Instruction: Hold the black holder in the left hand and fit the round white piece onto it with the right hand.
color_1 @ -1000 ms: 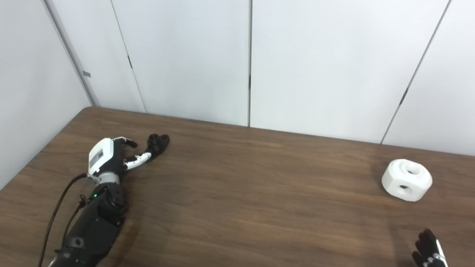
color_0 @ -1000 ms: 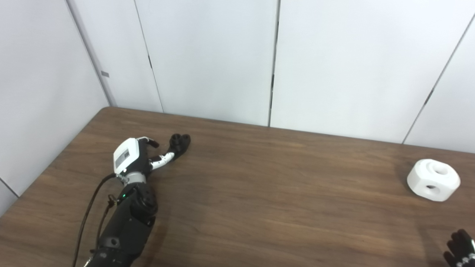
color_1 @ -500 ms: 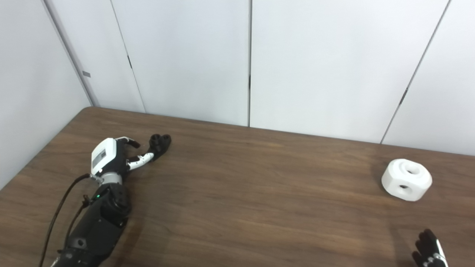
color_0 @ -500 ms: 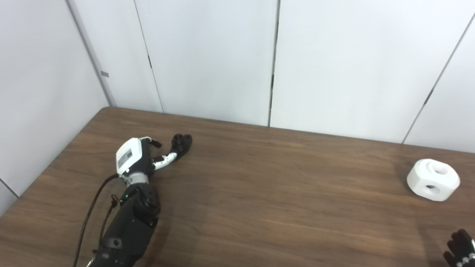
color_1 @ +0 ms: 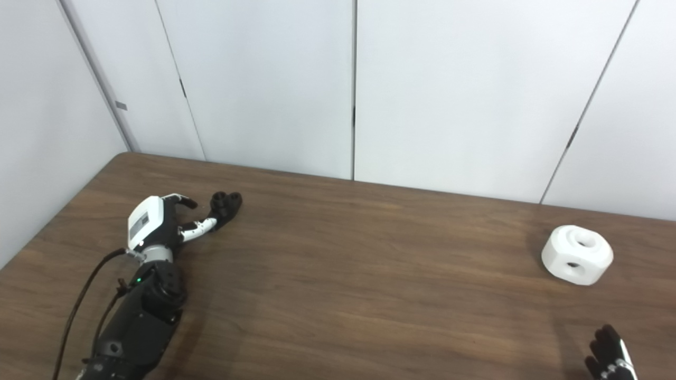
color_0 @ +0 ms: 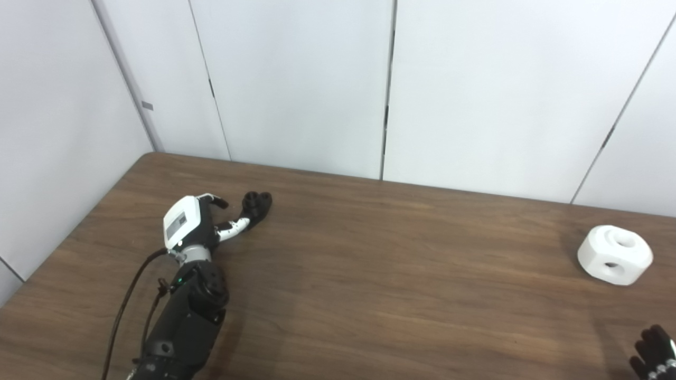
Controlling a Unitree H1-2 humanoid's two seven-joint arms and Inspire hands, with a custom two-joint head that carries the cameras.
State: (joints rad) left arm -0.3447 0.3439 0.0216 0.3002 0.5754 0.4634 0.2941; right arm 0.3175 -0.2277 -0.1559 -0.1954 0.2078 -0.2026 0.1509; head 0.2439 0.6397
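the left hand (color_0: 190, 224) reaches across the wood with its fingers (color_0: 232, 228) spread, one black-and-white finger stretched out toward the black holder (color_0: 255, 203) and its tip right at the holder's near edge. whether it actually touches is hard to call from here; nothing is gripped, the holder sits on the table (color_0: 369, 274), and a second finger curls up apart from the first, off to the holder's left. the white back plate of the hand faces up and to the left, with the black forearm trailing down to the bottom edge and a dark cable looping beside it.

over on the other side, only the dark fingertips of the right hand (color_1: 607, 353) poke up from the bottom right corner. they look held loosely apart and nothing shows between them, but most of the hand is cut off, so its state cannot be told.

count it up: one black holder, far left and toward the back of the table; one round white piece (color_1: 576, 255), far right, lying flat with a hole on top and another in its near side. the white piece is well apart from the right hand and a whole table width from the holder. two hands, one brown table, pale wall panels (color_1: 264, 79) behind.
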